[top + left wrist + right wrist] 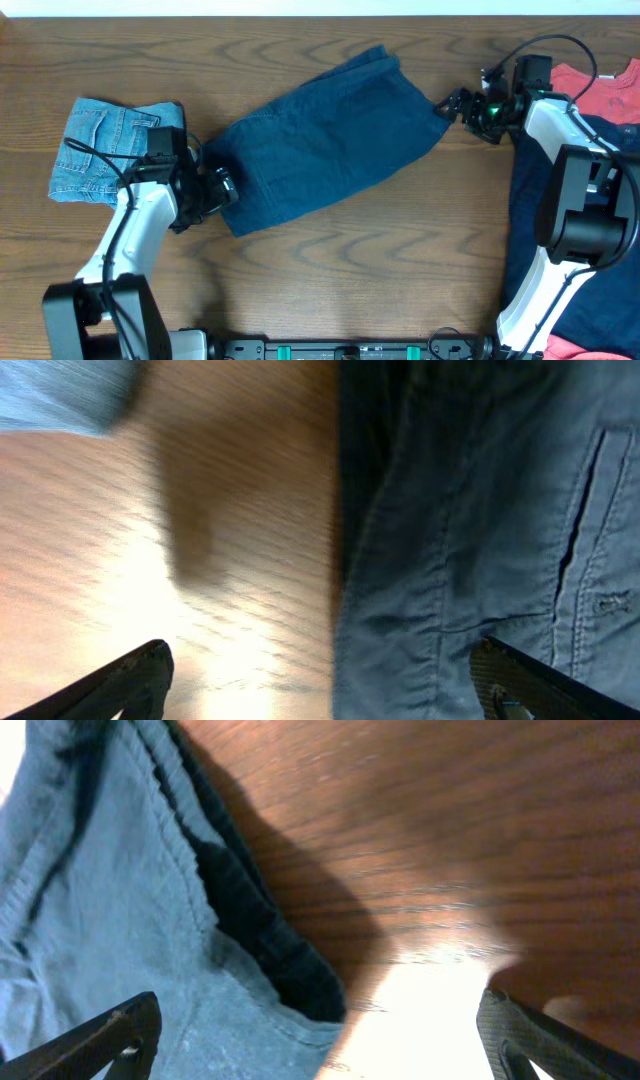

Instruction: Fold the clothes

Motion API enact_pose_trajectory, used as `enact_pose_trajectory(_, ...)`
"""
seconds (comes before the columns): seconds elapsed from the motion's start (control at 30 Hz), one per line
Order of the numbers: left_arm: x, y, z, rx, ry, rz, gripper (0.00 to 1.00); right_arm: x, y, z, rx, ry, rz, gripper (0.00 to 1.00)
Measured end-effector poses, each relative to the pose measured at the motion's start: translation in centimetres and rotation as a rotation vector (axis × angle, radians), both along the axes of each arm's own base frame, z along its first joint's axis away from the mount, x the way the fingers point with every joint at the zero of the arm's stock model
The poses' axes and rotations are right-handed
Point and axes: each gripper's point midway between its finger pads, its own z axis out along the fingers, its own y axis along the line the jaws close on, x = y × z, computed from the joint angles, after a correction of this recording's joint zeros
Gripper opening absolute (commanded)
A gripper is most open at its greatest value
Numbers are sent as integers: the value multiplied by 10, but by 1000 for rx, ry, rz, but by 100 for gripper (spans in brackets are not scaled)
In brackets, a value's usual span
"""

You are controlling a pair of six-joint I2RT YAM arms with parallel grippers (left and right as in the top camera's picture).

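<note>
Left hand (228, 188) beside navy shorts (330, 130), denim (105, 150) behind

- Left arm (130, 235): leaning up and rightward, wrist pointing at the lower-left end of the navy shorts (330, 140).
- Left gripper (224, 188): sitting at that end, fingers (130, 678) standing wide apart, straddling the shorts' edge and gripping nothing.
- Right arm (570, 190): standing right of the shorts, forearm pointing at their upper-right corner.
- Right gripper (447, 104): hovering at that corner, fingers (110, 1040) standing wide apart and gripping nothing.
</note>
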Motion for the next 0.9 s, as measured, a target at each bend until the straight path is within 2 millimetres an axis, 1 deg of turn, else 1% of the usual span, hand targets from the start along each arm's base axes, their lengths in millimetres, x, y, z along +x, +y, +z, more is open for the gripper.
enact_pose_trajectory(0.1, 8, -12, -6, -68, -19, -38, 77, 4, 5, -3, -62, -29, 30, 87)
enact_pose_trajectory(0.27, 8, -25, -18, -139, 3, -80, 70, 13, 18, -11, -174, -94, 74, 57)
enact_pose_trajectory(0.37, 4, -34, -28, -177, 36, -118, 69, 14, 26, -15, -204, -111, 93, 32)
enact_pose_trajectory(0.4, 2, -38, -31, -186, 47, -132, 68, 14, 28, -16, -208, -113, 99, 20)
enact_pose_trajectory(0.43, 3, -41, -31, -197, 46, -145, 64, 13, 29, -18, -208, -108, 101, 8)
enact_pose_trajectory(0.47, 4, -44, -31, -203, 41, -158, 59, 11, 30, -19, -207, -103, 105, 1)
enact_pose_trajectory(0.5, 5, -47, -32, -208, 41, -169, 43, 8, 30, -22, -204, -84, 104, 1)
enact_pose_trajectory(0.53, 4, -48, -32, -216, 44, -174, 32, 5, 30, -23, -201, -69, 108, 1)
enact_pose_trajectory(0.57, 4, -49, -33, -217, 44, -184, 24, 0, 30, -25, -196, -50, 108, 1)
enact_pose_trajectory(0.63, 2, -51, -38, -228, 63, -187, 15, -11, 30, -25, -184, 2, 111, 1)
enact_pose_trajectory(0.67, 1, -52, -38, -233, 66, -189, 13, -20, 29, -26, -178, 41, 113, 1)
enact_pose_trajectory(0.73, -3, -49, -37, -235, 86, -181, 11, -46, 24, -25, -173, 162, 98, 1)
enact_pose_trajectory(0.8, -10, -43, -36, -232, 128, -162, 11, -76, 16, -25, -181, 295, 72, 1)
enact_pose_trajectory(0.87, -17, -32, -34, -222, 174, -127, 11, -109, 7, -24, -195, 436, 43, 1)
enact_pose_trajectory(0.9, -18, -27, -32, -219, 189, -111, 11, -128, 3, -21, -200, 518, 27, 5)
